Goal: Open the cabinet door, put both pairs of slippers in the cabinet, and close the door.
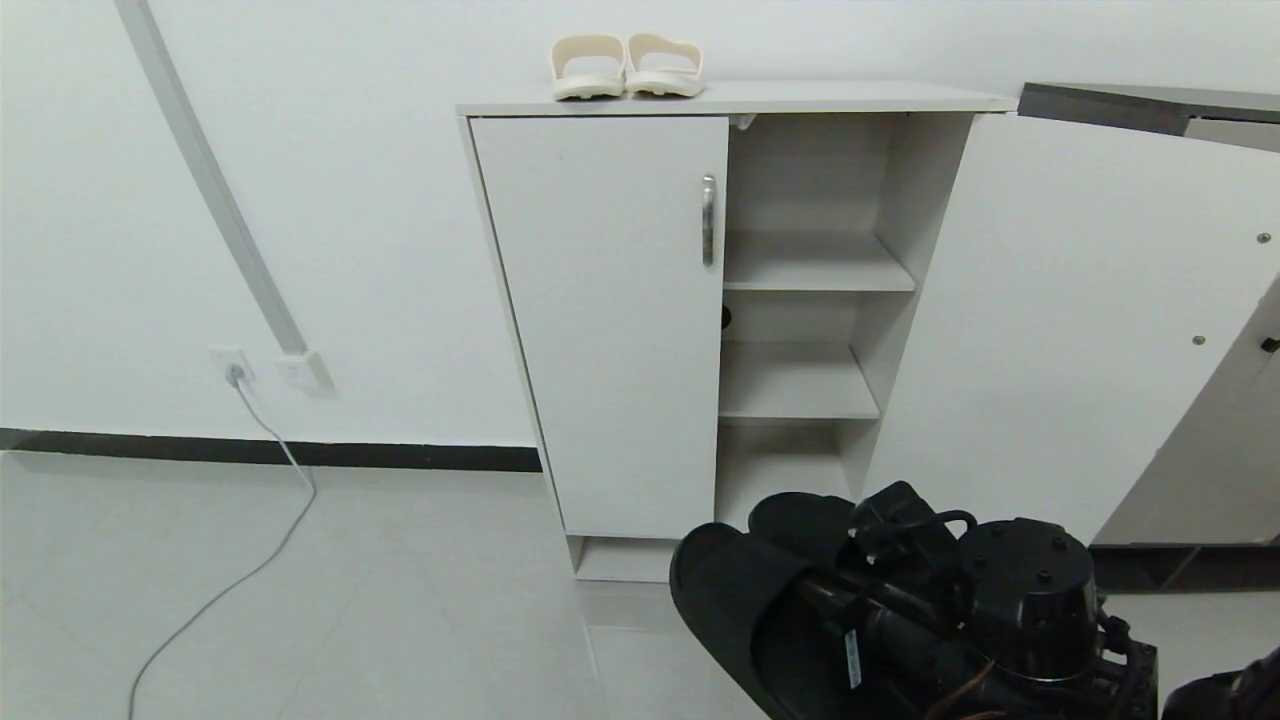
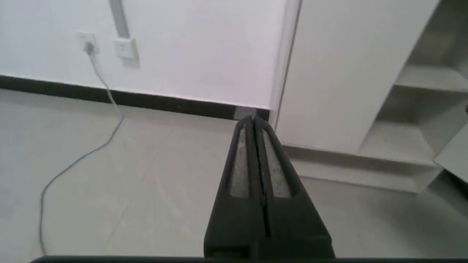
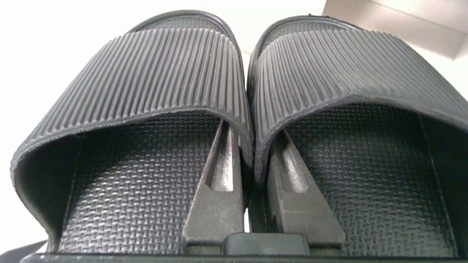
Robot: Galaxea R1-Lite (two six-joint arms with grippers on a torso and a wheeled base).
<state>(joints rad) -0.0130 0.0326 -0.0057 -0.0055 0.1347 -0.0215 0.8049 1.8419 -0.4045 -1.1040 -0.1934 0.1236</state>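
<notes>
Here, your right claw (image 3: 252, 142) was clamped on the black slippers (image 1: 745, 590). It had one finger inside each shoe, and the two inner walls were pinched between them. The pair hung low, in front of the cabinet (image 1: 600, 330) and near its bottom compartment. The cabinet's right door (image 1: 1050, 320) stood swung wide, showing bare shelves (image 1: 810, 265), while the left door (image 1: 610, 400) was closed. The beige slippers (image 1: 627, 68) sat side by side on top of the cabinet, above the closed door. Your left claw (image 2: 254, 124) had its fingers pressed together with nothing between them. It was over the floor (image 1: 400, 600), in front of the cabinet. A grey cable (image 1: 250, 560) ran across the floor from a wall socket (image 1: 232, 365).
</notes>
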